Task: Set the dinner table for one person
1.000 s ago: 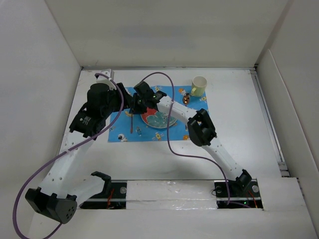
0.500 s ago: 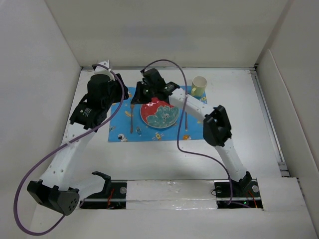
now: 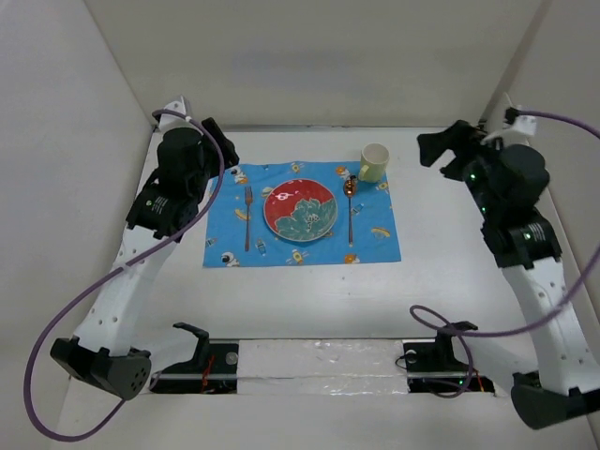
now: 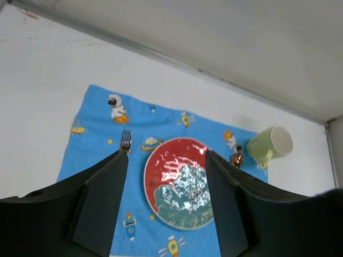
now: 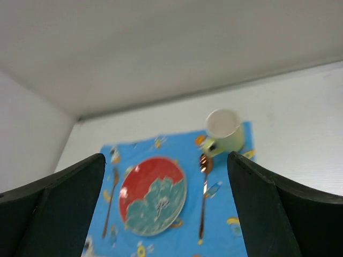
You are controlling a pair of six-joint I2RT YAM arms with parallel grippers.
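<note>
On the white dinner table [image 3: 450,253] lies a blue space-print placemat [image 3: 370,246]. It carries a red and teal plate [image 3: 300,208], with a fork [image 3: 247,217] to the plate's left and a copper spoon [image 3: 350,211] to its right. A pale green cup [image 3: 374,162] stands at the mat's far right corner. My left gripper [image 3: 221,146] hangs open above the mat's far left corner, holding nothing. My right gripper [image 3: 434,157] is open and empty over bare table, right of the cup. The left wrist view frames the plate [image 4: 179,187] between the fingers [image 4: 102,203]. In the right wrist view the plate [image 5: 154,195], spoon [image 5: 203,198] and cup [image 5: 224,130] show.
White walls [image 3: 94,141] close in the table on the left, back and right. Purple cables [image 3: 469,328] loop from both arms, one lying on the table near the right arm's base. A rail [image 3: 319,361] with the arm mounts runs along the near edge.
My right arm has swung back from over the plate to the right side of the table and its gripper has opened wide. My left gripper has drawn back left and opened wider.
</note>
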